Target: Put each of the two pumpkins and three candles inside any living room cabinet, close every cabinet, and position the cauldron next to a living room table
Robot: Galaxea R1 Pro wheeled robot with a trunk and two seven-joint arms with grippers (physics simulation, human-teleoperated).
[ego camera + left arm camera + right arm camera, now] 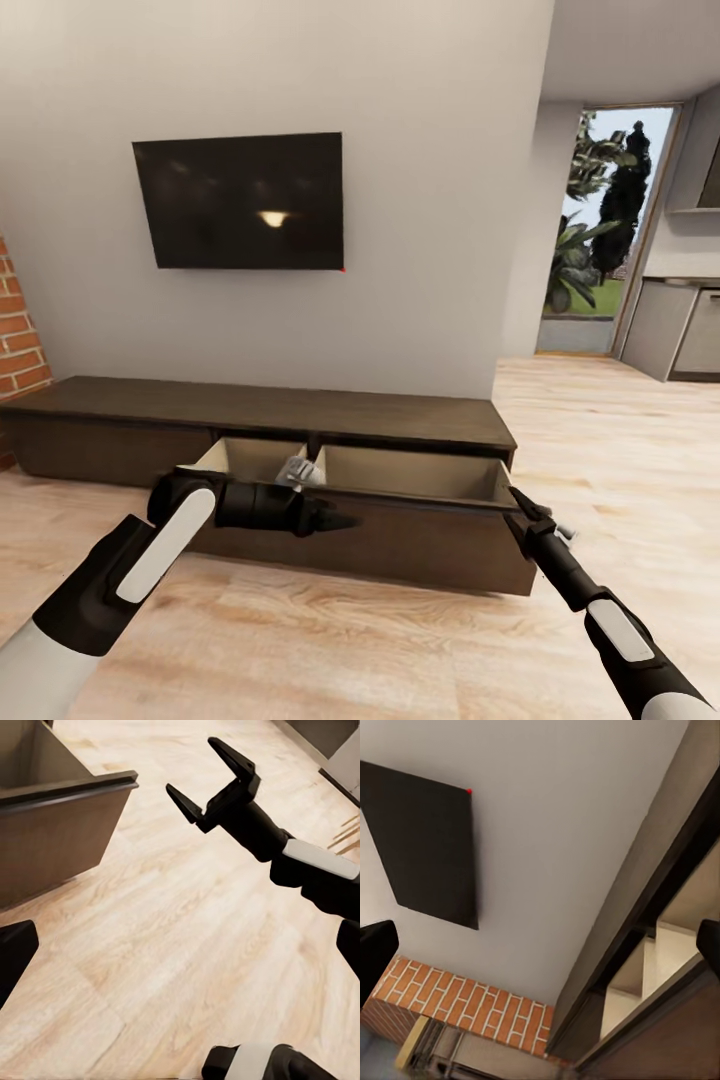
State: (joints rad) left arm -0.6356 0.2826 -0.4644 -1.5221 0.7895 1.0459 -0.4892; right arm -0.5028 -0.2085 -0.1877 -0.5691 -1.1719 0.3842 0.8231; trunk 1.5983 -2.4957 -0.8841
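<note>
The long dark-brown cabinet [300, 405] stands against the wall with one wide drawer [420, 475] pulled out, its front [60, 832] also in the left wrist view. The small grey-white thing in front of the drawer's left part is part of my left arm. My left gripper [340, 521] hovers open in front of the drawer, pointing right. My right gripper [520, 505] [214, 784] is open and empty beside the drawer's right front corner, not touching it. The pumpkins, cauldron and table are out of view.
A black TV [240, 200] hangs on the wall above the cabinet. A brick wall [20, 340] is at the far left. At the right, a glass door [600, 230] and kitchen units [680, 330]. Light wood floor [350, 640] runs in front.
</note>
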